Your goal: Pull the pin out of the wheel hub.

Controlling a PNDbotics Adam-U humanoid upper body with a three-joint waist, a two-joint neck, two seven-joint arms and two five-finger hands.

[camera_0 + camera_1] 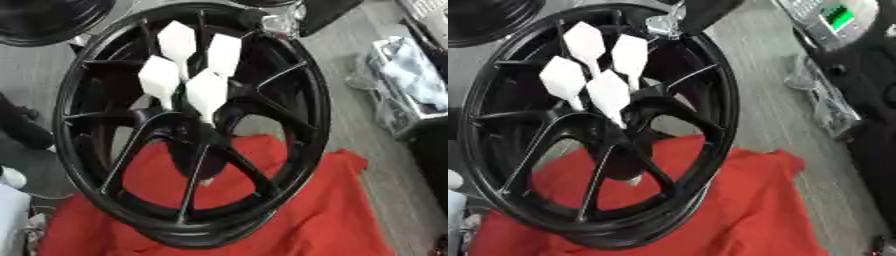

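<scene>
Large black spoked alloy wheel hub [114,165] at frame centre on red cloth [332,210]; four white faceted pins [206,92] upright in hub centre. Hand state: cannot tell.

light: even, bright | focus: soft blur throughout | glare: white pins [194,70] overexposed

black arm [710,12], silver joint [662,25], partly cut off at the top edge
</scene>
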